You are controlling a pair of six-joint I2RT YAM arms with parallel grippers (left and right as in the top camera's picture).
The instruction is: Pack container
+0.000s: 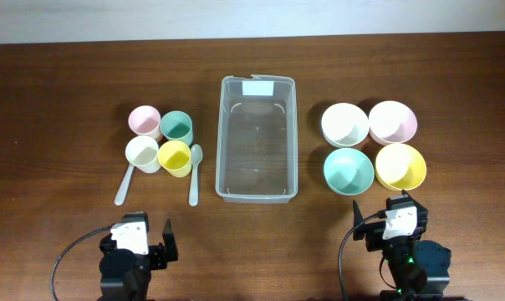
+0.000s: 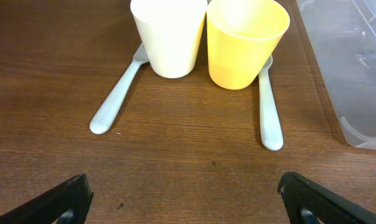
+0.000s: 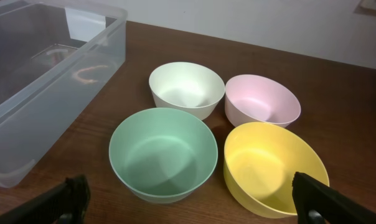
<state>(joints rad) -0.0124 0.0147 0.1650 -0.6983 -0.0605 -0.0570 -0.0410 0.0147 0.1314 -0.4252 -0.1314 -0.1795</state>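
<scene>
The clear plastic container (image 1: pixel 257 138) stands empty at the table's middle, white label at its far end; it also shows in the left wrist view (image 2: pixel 356 68) and the right wrist view (image 3: pixel 45 81). Left of it stand several cups: pink (image 1: pixel 144 120), green (image 1: pixel 176 127), cream (image 1: pixel 141 154) and yellow (image 1: pixel 175 157), with two pale spoons (image 1: pixel 124 186) (image 1: pixel 195 173). Right of it sit several bowls: cream (image 1: pixel 344 124), pink (image 1: pixel 392 122), green (image 1: pixel 348 170) and yellow (image 1: pixel 400 165). My left gripper (image 2: pixel 185 202) is open and empty near the front edge, in front of the cups. My right gripper (image 3: pixel 191 199) is open and empty in front of the green and yellow bowls.
The table is dark brown wood (image 1: pixel 60 100). A pale wall (image 1: pixel 110 21) runs along its far edge. Both arm bases sit at the front edge, left (image 1: pixel 135 251) and right (image 1: pixel 399 242).
</scene>
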